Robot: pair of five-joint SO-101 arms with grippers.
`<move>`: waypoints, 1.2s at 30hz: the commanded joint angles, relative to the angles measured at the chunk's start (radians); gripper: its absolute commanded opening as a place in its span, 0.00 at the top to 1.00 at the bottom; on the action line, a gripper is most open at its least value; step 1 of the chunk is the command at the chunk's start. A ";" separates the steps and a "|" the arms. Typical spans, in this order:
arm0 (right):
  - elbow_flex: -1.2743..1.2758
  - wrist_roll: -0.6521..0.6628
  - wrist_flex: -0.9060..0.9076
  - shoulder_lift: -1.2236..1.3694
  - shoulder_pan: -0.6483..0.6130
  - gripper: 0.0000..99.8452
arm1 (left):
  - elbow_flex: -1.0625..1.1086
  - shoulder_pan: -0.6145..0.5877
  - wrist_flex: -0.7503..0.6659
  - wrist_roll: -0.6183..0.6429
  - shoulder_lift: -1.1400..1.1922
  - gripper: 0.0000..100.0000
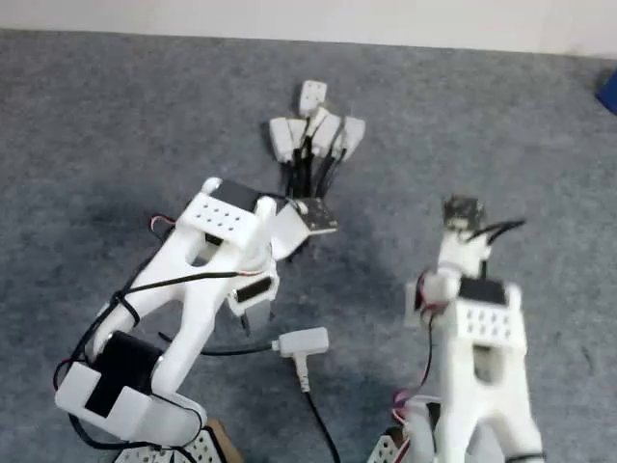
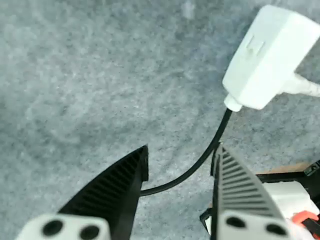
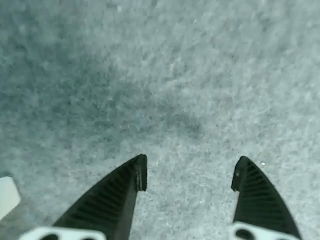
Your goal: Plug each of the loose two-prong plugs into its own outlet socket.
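Four entries logged from my remote station, all on a table [image 1: 116,125] covered in grey felt. Entry one: left gripper [image 2: 181,150], fingers spread apart and holding nothing, hanging low over the felt. A black cord [image 2: 200,162] lies on the felt and crosses the gap between its fingers; I cannot tell whether it touches either of them. Entry two: one white socket with a plug [image 1: 301,340] in its side, lying flat toward the near side of the table, just beside the left gripper. The black cord leaves its narrow end, and in the left wrist view the plug sticks out of its side. I cannot make out the plug's prongs. Entry three: a bunch of five white sockets [image 1: 313,130], at the far middle of the table, fanned out, with their black leads gathered into one bundle. They are well apart from the lone socket. Whether anything is plugged into them I cannot tell. Entry four: right gripper [image 3: 191,160], fingers wide apart and empty, over bare felt on the right side, well apart from plug and sockets alike.
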 commanded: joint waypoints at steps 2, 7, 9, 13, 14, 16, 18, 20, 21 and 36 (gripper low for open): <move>0.036 0.015 -0.039 -0.079 -0.012 0.73 | 0.096 0.151 -0.097 0.031 -0.001 0.78; 0.033 0.014 -0.079 0.002 0.035 0.73 | 0.194 0.302 -0.198 0.103 -0.001 0.77; 0.033 0.014 -0.087 0.036 0.038 0.73 | 0.209 0.331 -0.226 0.120 -0.001 0.76; 0.031 0.015 -0.088 0.062 0.038 0.73 | 0.211 0.332 -0.241 0.130 0.008 0.77; 0.031 0.015 -0.088 0.062 0.038 0.73 | 0.211 0.331 -0.249 0.132 0.008 0.77; 0.031 0.015 -0.088 0.062 0.036 0.73 | 0.213 0.311 -0.262 0.132 0.008 0.78; 0.031 0.015 -0.088 0.062 0.036 0.73 | 0.209 0.277 -0.288 0.127 0.008 0.85; 0.031 0.015 -0.087 0.062 0.036 0.73 | 0.202 0.239 -0.302 0.124 0.010 0.94; 0.031 0.015 -0.087 0.062 0.036 0.73 | 0.202 0.223 -0.304 0.109 0.010 0.98; 0.033 0.015 -0.087 0.064 0.036 0.73 | -0.056 -0.249 -0.169 -0.064 0.001 1.00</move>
